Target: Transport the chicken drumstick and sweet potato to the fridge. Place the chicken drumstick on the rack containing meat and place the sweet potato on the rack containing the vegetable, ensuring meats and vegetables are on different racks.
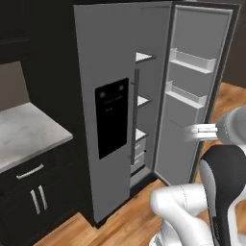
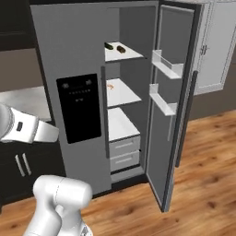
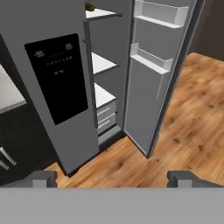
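Gripper point(image 3: 112, 177) spread wide, empty, facing open fridge point(image 3: 52, 26). We judge drumstick light, greasy: pinch meaty end. Orange speck point(image 2: 110, 85) mid shelf, possibly meat.

fridge point(image 2: 78, 60): 1, right door open | inner shelves point(image 2: 120, 92): 3 | drawers point(image 2: 123, 147): 2 | door bins point(image 2: 167, 64): 2 | dark items on top shelf point(image 2: 115, 47): 2 | orange item on middle shelf point(image 2: 110, 85): 1 | dispenser point(image 2: 79, 108): 1

Flat even rendered light, no glare, soft shadow inside fridge point(image 2: 115, 69), pics slightly soft, low-res
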